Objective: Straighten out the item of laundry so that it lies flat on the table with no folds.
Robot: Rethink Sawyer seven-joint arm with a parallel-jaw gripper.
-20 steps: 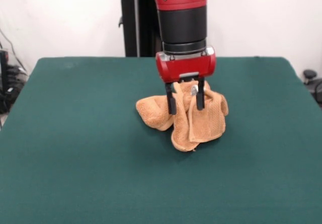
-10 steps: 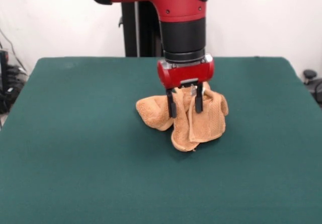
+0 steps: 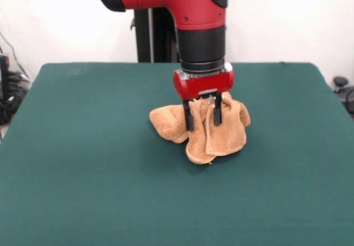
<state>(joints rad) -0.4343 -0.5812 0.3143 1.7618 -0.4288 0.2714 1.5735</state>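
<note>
Front view, towel: you have the orange-tan towel (image 3: pixel 213 132) bunched in a crumpled heap a little right of the frame's centre, one lobe bulging to the left, a ribbed hem band hanging down its front
Front view, table: the dark green table (image 3: pixel 83 174) fills the lower three quarters of the frame and the heap rests on it, with bare felt on every side
Front view, hand: your hand (image 3: pixel 202 119) comes straight down from the top of the frame, its two dark fingers (image 3: pixel 188 118) set apart and sunk into the top of the heap, straddling a raised fold; they look spread, not clenched on the cloth
Step in hand: you appear to be placing a grasp on the upper fold; no flattening is done yet
Next move: I judge you need to close on that fold, then lift and draw it sideways so the layers peel apart
Overhead view: none given for this moment
</note>
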